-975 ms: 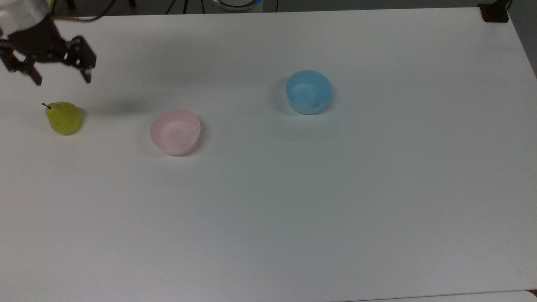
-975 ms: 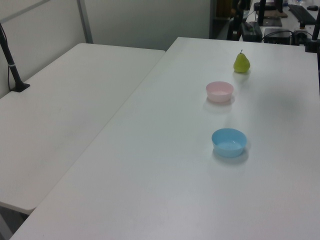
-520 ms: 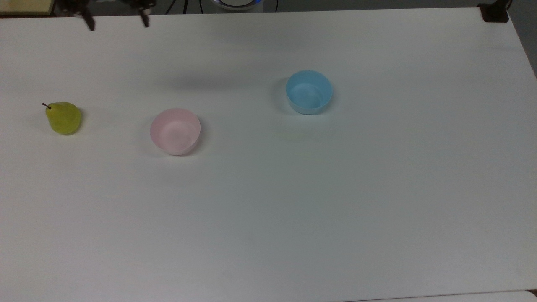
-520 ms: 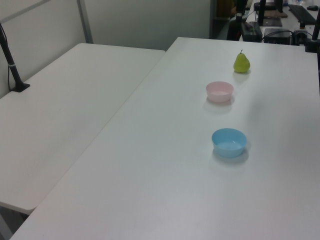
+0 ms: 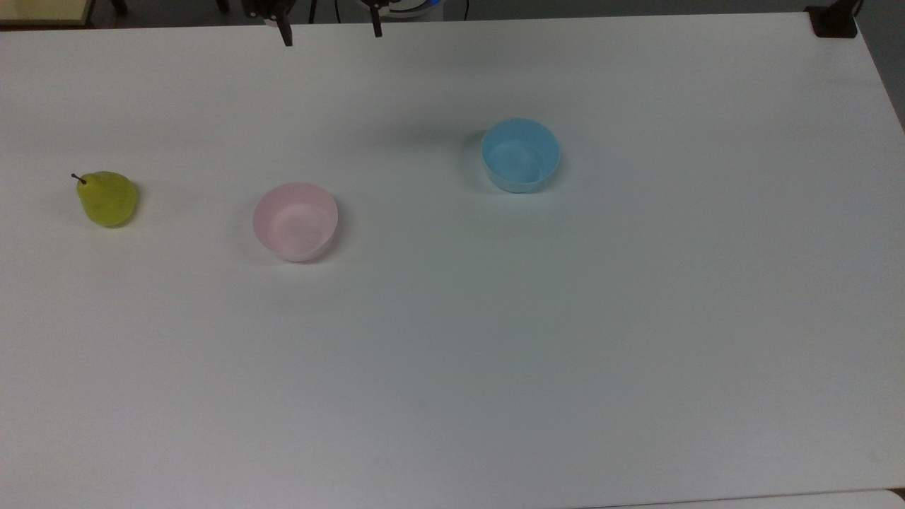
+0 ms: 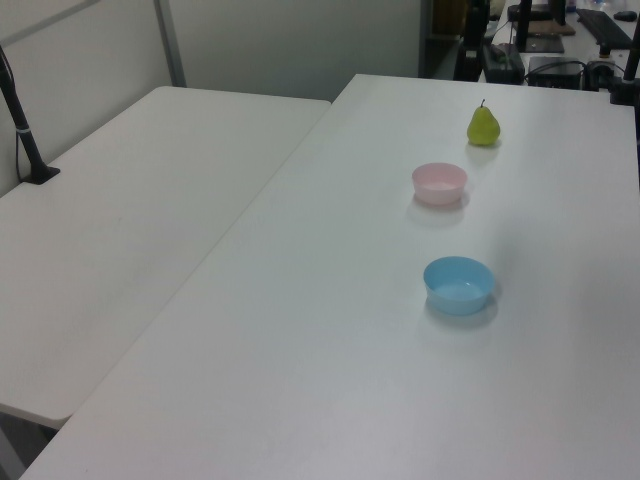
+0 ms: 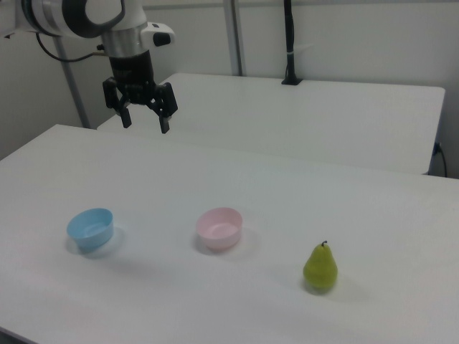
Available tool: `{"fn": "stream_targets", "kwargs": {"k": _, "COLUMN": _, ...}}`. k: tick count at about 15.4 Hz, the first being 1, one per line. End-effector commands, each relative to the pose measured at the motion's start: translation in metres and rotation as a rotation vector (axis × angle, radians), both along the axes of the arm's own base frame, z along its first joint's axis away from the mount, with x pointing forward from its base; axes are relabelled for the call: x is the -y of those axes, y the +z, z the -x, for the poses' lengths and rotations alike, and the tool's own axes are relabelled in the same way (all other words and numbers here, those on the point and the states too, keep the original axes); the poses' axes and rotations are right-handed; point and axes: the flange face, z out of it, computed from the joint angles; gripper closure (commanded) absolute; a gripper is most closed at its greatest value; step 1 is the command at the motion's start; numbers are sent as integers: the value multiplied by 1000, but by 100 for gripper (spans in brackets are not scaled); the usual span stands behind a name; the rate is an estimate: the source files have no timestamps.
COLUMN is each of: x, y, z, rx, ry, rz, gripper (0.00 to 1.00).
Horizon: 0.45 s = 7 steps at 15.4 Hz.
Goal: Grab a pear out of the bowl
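Top view: pear [image 5: 107, 199] stands on the table, well apart from the empty pink bowl [image 5: 295, 220] (task says otherwise). Right view: gripper [image 7: 143, 118], jaws wide and empty, hangs high, away from the bowl; descend centred over the pear's body.

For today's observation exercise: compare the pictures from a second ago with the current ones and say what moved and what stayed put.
The gripper, jaws open and empty, travelled from just above the pear toward the top view's right along the far table edge, taking hold of nothing. The pear stands on the table as before; the pink bowl and blue bowl have not moved.
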Motion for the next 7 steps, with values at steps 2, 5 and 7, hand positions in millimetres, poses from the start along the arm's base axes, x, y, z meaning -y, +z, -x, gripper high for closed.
{"fn": "stream_targets", "kwargs": {"k": 2, "x": -2, "y": -1, "z": -1, "rx": 72, "ry": -43, "rz": -31, "gripper": 0}}
{"fn": "stream_targets", "kwargs": {"k": 5, "x": -3, "y": -2, "z": -2, "rx": 77, "ry": -84, "rz": -33, "gripper": 0}}
{"fn": "stream_targets", "kwargs": {"k": 7, "x": -4, "y": -2, "z": -2, "rx": 75, "ry": -71, "rz": -33, "gripper": 0}}
